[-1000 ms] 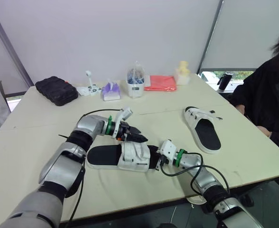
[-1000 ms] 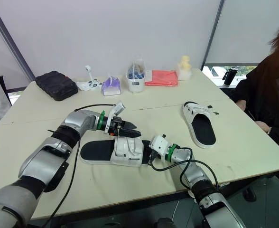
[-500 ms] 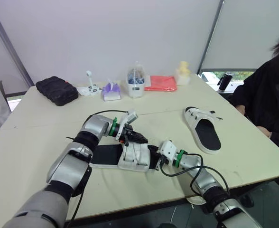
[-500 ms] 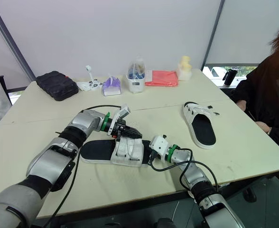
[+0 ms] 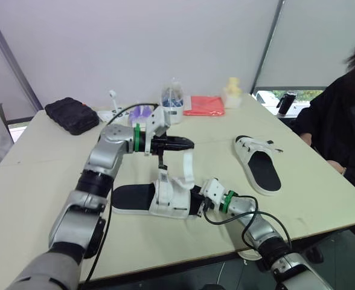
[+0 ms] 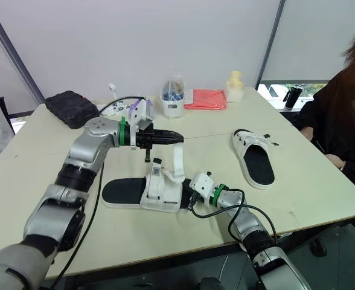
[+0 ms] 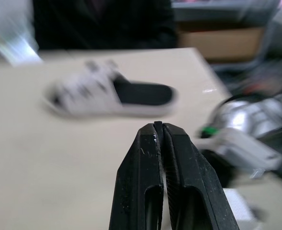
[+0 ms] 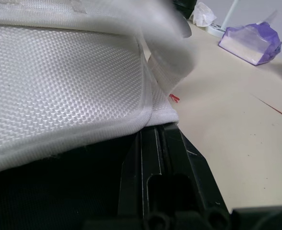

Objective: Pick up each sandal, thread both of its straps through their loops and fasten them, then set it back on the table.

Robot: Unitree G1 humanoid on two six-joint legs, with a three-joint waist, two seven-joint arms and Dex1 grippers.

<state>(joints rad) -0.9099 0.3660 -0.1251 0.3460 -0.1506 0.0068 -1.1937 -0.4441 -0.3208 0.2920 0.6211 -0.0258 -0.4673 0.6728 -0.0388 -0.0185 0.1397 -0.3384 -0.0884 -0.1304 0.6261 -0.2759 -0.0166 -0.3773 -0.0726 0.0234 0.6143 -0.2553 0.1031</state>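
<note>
Field note: the white woven-mesh slide sandal (image 5: 156, 199) with a black footbed lies flat on the pale matte tabletop (image 5: 38, 181), near its front edge, toe end at my right gripper (image 5: 195, 203). One flat white strap (image 5: 188, 168) stands up from the upper, its tip clamped in my left gripper (image 5: 188, 144) above the shoe. The right gripper's black fingers press together under the mesh; I can't tell whether they nip fabric. The matching sandal (image 5: 259, 163) rests well apart, rightward.
</note>
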